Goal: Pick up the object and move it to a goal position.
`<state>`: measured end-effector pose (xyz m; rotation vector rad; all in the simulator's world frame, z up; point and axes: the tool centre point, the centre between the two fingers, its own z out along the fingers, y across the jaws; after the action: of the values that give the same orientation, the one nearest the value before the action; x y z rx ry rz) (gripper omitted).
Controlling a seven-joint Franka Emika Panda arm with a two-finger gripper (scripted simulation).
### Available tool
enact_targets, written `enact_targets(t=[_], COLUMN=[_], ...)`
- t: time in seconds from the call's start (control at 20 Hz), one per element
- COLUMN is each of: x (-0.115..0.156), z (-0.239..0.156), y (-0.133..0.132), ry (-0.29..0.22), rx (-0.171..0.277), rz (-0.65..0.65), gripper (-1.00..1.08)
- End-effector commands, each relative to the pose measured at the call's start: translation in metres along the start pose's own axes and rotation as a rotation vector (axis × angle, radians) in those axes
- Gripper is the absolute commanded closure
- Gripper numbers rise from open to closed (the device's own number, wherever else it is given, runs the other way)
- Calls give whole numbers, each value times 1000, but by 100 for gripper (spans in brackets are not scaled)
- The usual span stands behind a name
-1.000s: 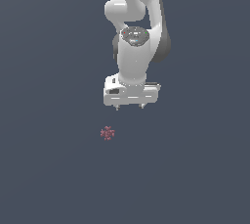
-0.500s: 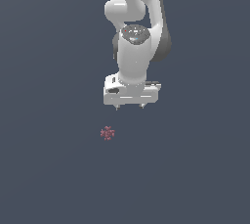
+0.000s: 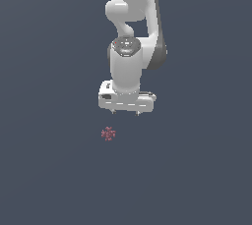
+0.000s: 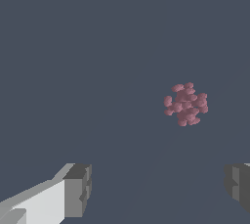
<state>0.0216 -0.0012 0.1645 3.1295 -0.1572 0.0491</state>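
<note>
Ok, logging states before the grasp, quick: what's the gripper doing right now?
Gripper: open, holding nothing; the berry cluster lies apart from it on the floor.

The pincer [image 3: 125, 112] looks like smooth white plastic; the red berry [image 3: 108, 133] is bumpy, the grey surface [image 3: 44, 170] matt.

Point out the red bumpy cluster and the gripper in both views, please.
red bumpy cluster [image 3: 108, 133]: exterior view, on the middle of the cluster.
red bumpy cluster [image 4: 186, 104]: wrist view, on its centre balls.
gripper [image 3: 125, 112]: exterior view, midway between the two short fingertips.
gripper [image 4: 156, 191]: wrist view, midway between the fingertips.
</note>
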Motion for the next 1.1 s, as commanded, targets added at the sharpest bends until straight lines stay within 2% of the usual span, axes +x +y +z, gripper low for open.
enact_targets(t=[0.0,0.6,1.05], x=[5,31,38], z=[8,57,77], y=[8,55,74], ry=[-5,-26,-32], rx=[2,2,-3], rz=[72,473,629], gripper=[-92,-92,-92])
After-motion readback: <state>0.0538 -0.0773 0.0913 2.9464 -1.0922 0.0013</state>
